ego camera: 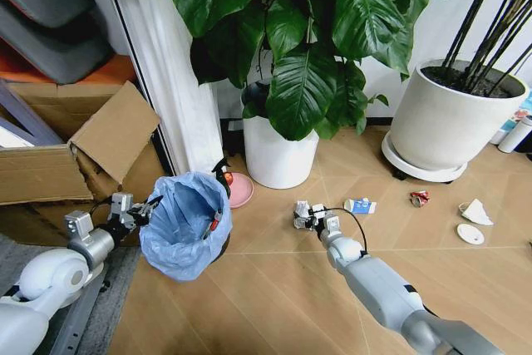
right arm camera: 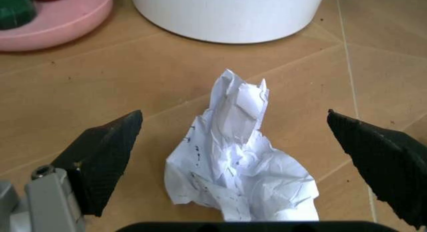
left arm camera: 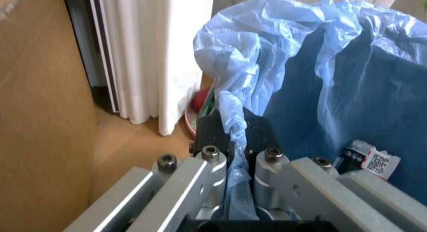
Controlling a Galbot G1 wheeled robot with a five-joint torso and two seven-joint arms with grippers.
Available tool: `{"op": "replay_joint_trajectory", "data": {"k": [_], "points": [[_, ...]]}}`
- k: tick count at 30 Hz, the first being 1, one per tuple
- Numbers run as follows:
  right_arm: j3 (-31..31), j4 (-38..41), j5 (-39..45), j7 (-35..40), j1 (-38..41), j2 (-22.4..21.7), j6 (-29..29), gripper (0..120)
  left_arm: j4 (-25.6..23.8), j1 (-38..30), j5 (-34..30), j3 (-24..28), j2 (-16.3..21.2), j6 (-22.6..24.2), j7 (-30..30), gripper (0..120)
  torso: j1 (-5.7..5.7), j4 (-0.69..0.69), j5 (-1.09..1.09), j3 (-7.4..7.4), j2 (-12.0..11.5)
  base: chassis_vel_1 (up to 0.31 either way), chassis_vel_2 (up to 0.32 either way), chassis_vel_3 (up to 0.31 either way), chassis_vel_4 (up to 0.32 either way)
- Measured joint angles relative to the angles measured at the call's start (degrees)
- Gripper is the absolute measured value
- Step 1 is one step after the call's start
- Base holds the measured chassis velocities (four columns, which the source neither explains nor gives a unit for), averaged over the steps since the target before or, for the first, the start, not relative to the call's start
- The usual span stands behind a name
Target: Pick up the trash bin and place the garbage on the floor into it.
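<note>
Chevron-laid tan planks make up the floor (ego camera: pixel 274 288), with two white plant pots and a torn cardboard box standing behind.

From the head view, the left tool (ego camera: pixel 148 205) is clamped at the left side of the trash bin (ego camera: pixel 184 226), nipping the blue liner alone. The right tool (ego camera: pixel 305 215) sits low over a crumpled paper wad (ego camera: pixel 299 209). Beyond that tool, farther to its right, I count four more pieces of garbage: one blue-white carton (ego camera: pixel 360 205), one crushed red can (ego camera: pixel 419 198), one folded white scrap (ego camera: pixel 476 211) and one round white lid (ego camera: pixel 470 234). With the wad, that makes five loose pieces and one bin.

At the left wrist, the fingers (left arm camera: pixel 212 164) pinch a twisted fold of the bag (left arm camera: pixel 287 51) between their dark tips; a small labelled item (left arm camera: pixel 370 159) lies inside, just past the tool.

At the right wrist, the two dark fingertips (right arm camera: pixel 107 152) stand wide apart with the wad (right arm camera: pixel 237 157) centred between them, touching neither.

The wad looks feather-light and soft and should crush under a squeeze, so its bulky middle is the place to take. The liner is thin and slippery; holding the stiff rim through it seems safer than holding plastic alone.
</note>
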Motion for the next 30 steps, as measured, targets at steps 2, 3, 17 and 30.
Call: {"op": "replay_joint_trajectory", "data": {"k": [2, 3, 17, 30], "points": [[0.1, -1.12, -0.28, -0.32, 0.49, 0.39, 0.11, 100, -0.04, 0.0, -0.13, -0.11, 0.11, 0.02, -0.01, 0, 0.0, 0.0, -0.01, 0.0, 0.0, 0.0, 0.0, 0.0, 0.0], [0.26, -2.38, -0.7, -0.81, 0.95, 0.86, 0.28, 100, -0.04, 0.01, -0.2, -0.16, 0.17, 0.02, -0.02, 0, 0.0, 0.0, -0.02, 0.0, 0.0, 0.0, 0.0, 0.0, 0.0], [5.32, -13.61, -8.63, -5.06, 4.28, 4.97, 4.76, 100, 0.16, -0.56, -0.29, 0.14, 0.14, 0.03, 0.04, 0, 0.0, 0.0, -0.01, 0.0, 0.0, 0.0, 0.0, 0.0, 0.0], [8.15, -18.21, -12.58, -6.85, 6.57, 7.45, 6.26, 88, 0.24, -1.02, -0.48, 0.22, 0.24, -0.04, 0.24, 0, 0.0, 0.01, -0.01, 0.0, 0.0, 0.0, 0.0, 0.0, 0.0]]}}
